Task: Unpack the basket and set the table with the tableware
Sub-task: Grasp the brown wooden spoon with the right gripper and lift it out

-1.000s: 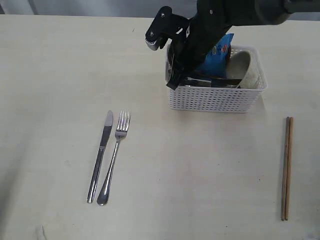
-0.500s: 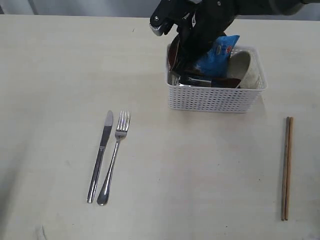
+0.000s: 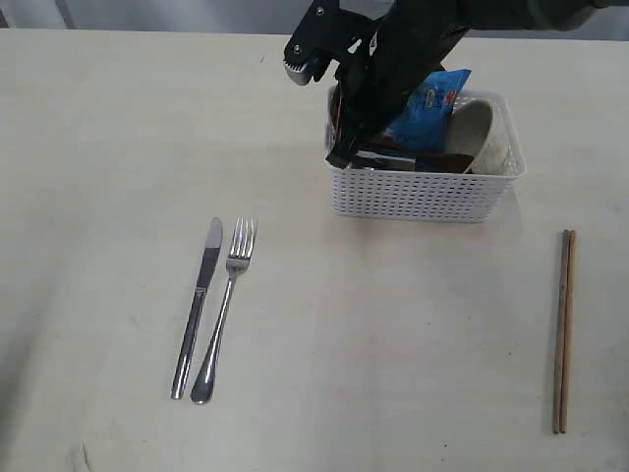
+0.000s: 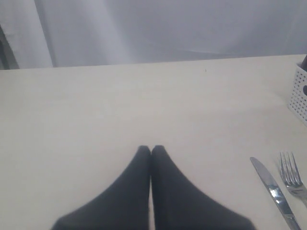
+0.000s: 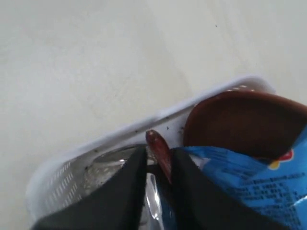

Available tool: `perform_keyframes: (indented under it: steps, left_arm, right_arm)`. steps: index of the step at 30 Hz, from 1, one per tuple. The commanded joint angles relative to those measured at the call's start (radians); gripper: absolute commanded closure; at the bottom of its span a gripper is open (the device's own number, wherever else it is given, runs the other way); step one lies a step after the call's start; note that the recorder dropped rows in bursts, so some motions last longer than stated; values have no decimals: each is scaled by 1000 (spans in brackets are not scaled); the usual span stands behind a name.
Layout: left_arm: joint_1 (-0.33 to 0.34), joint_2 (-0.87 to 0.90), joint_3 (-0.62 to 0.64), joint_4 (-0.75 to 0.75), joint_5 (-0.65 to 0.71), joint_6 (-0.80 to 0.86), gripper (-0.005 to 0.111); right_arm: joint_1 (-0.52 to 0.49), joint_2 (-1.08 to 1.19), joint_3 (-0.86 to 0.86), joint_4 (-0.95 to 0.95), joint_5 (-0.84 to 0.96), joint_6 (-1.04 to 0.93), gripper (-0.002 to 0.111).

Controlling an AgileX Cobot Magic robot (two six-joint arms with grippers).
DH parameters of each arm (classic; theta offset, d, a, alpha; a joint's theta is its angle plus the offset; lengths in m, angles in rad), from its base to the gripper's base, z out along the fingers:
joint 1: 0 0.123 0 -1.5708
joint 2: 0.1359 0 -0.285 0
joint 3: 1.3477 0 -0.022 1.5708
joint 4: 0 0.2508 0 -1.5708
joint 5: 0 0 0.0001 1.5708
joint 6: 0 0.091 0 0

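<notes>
The white basket (image 3: 428, 197) stands at the back of the table (image 3: 393, 324). My right gripper (image 5: 159, 152) reaches down into its left end, jaws a little open. The red-brown spoon's handle (image 5: 160, 148) stands between the fingers, against one of them, with a gap to the other. The brown plate (image 5: 244, 122) leans on the basket wall beside it. A shiny steel cup (image 5: 108, 165) lies below. The grey-green bowl (image 3: 482, 133) sits in the basket's right end. Knife (image 3: 200, 300) and fork (image 3: 226, 315) lie side by side; chopsticks (image 3: 563, 329) lie far right. My left gripper (image 4: 151, 148) hovers shut and empty.
A blue snack packet (image 3: 428, 103) stands in the basket between the plate and the bowl, beside my right gripper's finger (image 5: 201, 191). In the left wrist view the knife (image 4: 273, 191), fork (image 4: 292, 179) and a basket corner (image 4: 300, 93) show at one side.
The right gripper rose slightly, then dropped back into the basket's left end, and its jaws have parted around the spoon handle. The left arm has not moved.
</notes>
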State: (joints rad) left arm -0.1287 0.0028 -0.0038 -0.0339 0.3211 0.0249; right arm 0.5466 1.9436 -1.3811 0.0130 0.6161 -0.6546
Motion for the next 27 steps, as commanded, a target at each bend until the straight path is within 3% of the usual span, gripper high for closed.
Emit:
perform_keyframes:
  steps: [1,5,12,17,24,27]
  left_arm:
    - [3,-3,4,4,-2,6,107]
    - [3,-3,4,4,-2,6,107]
    - [3,-3,4,4,-2,6,107]
    - [3,-3,4,4,-2,6,107]
    - [3,-3,4,4,-2,6,107]
    - [3,-3,4,4,-2,6,107]
  right_arm:
    - [4,-7,-1,1,7,-19,63]
    - [8,-5,-1,1,-13,-19,58]
    - [8,33,-1,-21,-22,-19,73]
    - [8,57,-1,-21,-23,-19,65]
    - [8,78,-1,-78,-60,14,65]
    - [8,78,-1,-125,-65,46,83]
